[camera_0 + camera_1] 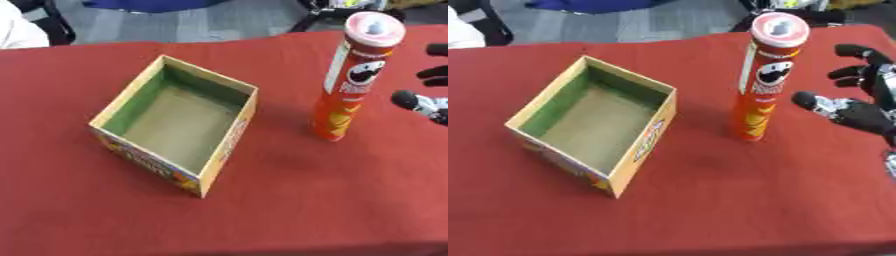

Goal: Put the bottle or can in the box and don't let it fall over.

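A tall red chip can [763, 80] with a clear lid stands upright on the red tablecloth, right of centre. To its left lies an open cardboard box [179, 122] with a green inner wall and nothing inside. My right hand [866, 100] comes in from the right edge, open, its fingers and thumb spread toward the can with a small gap between thumb and can. The left hand appears in neither view.
The red tablecloth [306, 200] covers the whole table. Beyond its far edge is grey floor with dark chair legs [52, 22] and a white sleeve [17, 30] at the top left.
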{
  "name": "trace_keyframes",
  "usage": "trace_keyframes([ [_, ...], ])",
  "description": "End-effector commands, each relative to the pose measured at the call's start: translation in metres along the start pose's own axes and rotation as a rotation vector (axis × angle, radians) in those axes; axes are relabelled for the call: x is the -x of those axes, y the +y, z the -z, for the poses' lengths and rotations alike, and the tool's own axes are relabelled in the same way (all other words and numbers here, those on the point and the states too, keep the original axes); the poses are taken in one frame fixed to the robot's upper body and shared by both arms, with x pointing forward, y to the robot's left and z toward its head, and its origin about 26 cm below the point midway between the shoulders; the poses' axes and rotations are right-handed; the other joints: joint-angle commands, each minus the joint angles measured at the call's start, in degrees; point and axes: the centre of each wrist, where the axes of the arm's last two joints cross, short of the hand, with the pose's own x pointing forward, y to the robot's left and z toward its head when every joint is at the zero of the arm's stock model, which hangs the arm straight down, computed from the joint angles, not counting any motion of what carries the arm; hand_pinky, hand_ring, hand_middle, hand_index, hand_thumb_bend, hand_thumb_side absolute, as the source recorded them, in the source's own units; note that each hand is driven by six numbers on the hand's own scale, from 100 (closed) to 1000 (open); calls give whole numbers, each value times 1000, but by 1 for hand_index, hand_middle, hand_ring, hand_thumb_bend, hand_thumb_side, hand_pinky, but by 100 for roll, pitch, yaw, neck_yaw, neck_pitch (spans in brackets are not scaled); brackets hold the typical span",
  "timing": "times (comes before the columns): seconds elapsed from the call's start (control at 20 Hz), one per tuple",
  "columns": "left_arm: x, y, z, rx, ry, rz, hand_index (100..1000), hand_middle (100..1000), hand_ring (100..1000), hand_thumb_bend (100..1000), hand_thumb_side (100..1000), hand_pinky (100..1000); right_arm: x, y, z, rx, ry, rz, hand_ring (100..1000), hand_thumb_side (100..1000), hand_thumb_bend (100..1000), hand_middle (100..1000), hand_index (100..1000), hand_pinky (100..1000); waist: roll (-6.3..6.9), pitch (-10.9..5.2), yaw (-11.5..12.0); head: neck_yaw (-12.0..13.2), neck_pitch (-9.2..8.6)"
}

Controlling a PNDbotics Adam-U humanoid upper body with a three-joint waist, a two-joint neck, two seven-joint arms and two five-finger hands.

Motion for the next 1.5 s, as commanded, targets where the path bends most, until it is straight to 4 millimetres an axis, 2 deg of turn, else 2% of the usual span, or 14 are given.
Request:
trace_keyframes([
  [0.05, -7, 3, 4, 5, -30, 18, 786, 753, 799, 448, 761, 711, -5, -2, 4, -13, -23, 3, 700, 541, 1000, 837, 843, 713, -15, -50, 8, -26, -73],
  [1.5, -6, 0, 3, 16, -20, 5, 785, 753, 800, 443, 763, 713, -9, 23, 29, -75, -52, 85, 723, 541, 1000, 870, 862, 707, 1, 38, 80, -75, -165],
])
